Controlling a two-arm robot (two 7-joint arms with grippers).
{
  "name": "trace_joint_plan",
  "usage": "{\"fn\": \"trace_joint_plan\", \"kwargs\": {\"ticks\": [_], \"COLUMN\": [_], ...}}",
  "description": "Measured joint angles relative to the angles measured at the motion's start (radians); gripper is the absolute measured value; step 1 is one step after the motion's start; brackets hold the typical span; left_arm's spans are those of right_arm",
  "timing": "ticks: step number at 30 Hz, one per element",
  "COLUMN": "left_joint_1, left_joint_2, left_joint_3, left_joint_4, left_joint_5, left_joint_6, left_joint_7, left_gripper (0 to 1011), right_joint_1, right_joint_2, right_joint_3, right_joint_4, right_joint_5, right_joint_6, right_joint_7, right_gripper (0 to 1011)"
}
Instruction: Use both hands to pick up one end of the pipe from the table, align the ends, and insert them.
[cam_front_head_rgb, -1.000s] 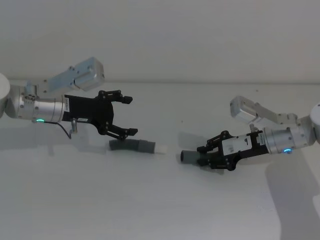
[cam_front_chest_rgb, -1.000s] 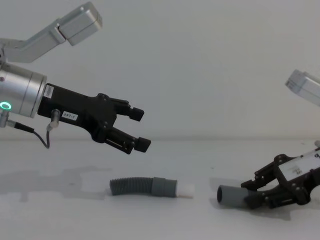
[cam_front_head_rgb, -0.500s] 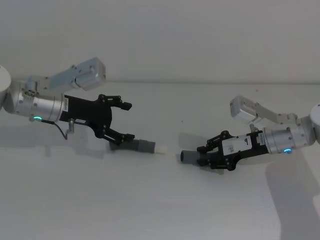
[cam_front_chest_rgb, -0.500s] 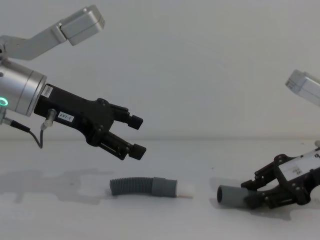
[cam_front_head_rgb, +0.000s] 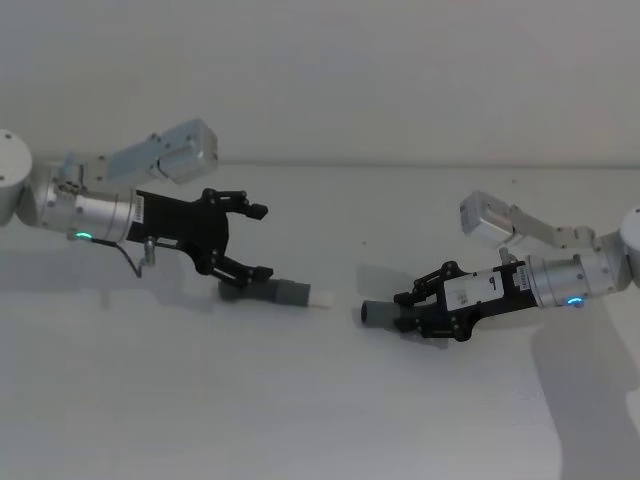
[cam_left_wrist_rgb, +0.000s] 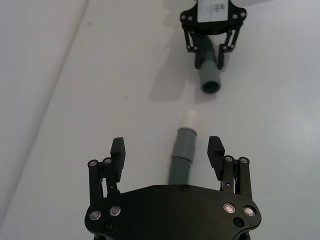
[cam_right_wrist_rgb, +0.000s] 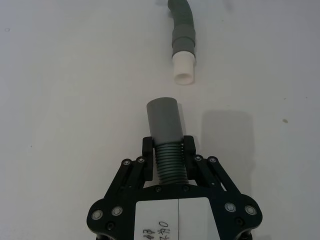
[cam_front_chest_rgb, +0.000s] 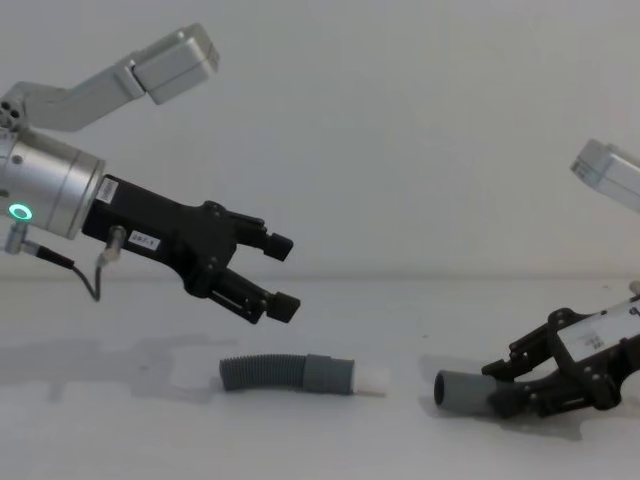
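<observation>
One pipe piece (cam_front_chest_rgb: 285, 373) lies on the table (cam_front_head_rgb: 300, 400), ribbed, with a grey cuff and a white tip (cam_front_chest_rgb: 372, 379). My left gripper (cam_front_chest_rgb: 283, 276) hovers open just above its ribbed part; in the left wrist view the left gripper (cam_left_wrist_rgb: 167, 147) straddles the pipe piece (cam_left_wrist_rgb: 183, 150) without touching. My right gripper (cam_front_head_rgb: 415, 308) rests low on the table, shut on the second pipe piece (cam_right_wrist_rgb: 169, 162). Its hollow cuff (cam_front_chest_rgb: 460, 390) points at the white tip (cam_right_wrist_rgb: 183, 67) across a small gap.
The table's far edge (cam_front_head_rgb: 400, 165) meets a plain wall behind both arms. Bare table lies in front of the pipe pieces and between the two grippers.
My left gripper has dropped lower toward the white-tipped pipe piece, still open. The right gripper and both pipe pieces have not moved.
</observation>
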Motion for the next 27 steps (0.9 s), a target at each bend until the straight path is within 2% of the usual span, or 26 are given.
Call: {"fn": "trace_joint_plan", "kwargs": {"ticks": [6, 12, 20, 27], "left_joint_1": [0.014, 0.028, 0.028, 0.007], "left_joint_2": [-0.027, -0.049, -0.069, -0.087], "left_joint_3": [-0.002, -0.006, -0.005, 0.006], "left_joint_4": [0.028, 0.049, 0.079, 0.122], "left_joint_5": [0.012, 0.018, 0.012, -0.002], "left_joint_6": [-0.073, -0.122, -0.122, -0.079], "left_joint_7": [0.059, 0.096, 0.088, 0.048], "left_gripper": [1001, 1001, 1001, 1001], "right_joint_1": [0.000, 0.000, 0.000, 0.000], "right_joint_2": [0.000, 0.000, 0.000, 0.000], "right_joint_3": [0.000, 0.000, 0.000, 0.000], "right_joint_4": [0.000, 0.000, 0.000, 0.000], "right_joint_5": [0.000, 0.000, 0.000, 0.000], "right_joint_6": [0.000, 0.000, 0.000, 0.000], "right_joint_7": [0.000, 0.000, 0.000, 0.000], "right_gripper": [337, 337, 337, 337]}}
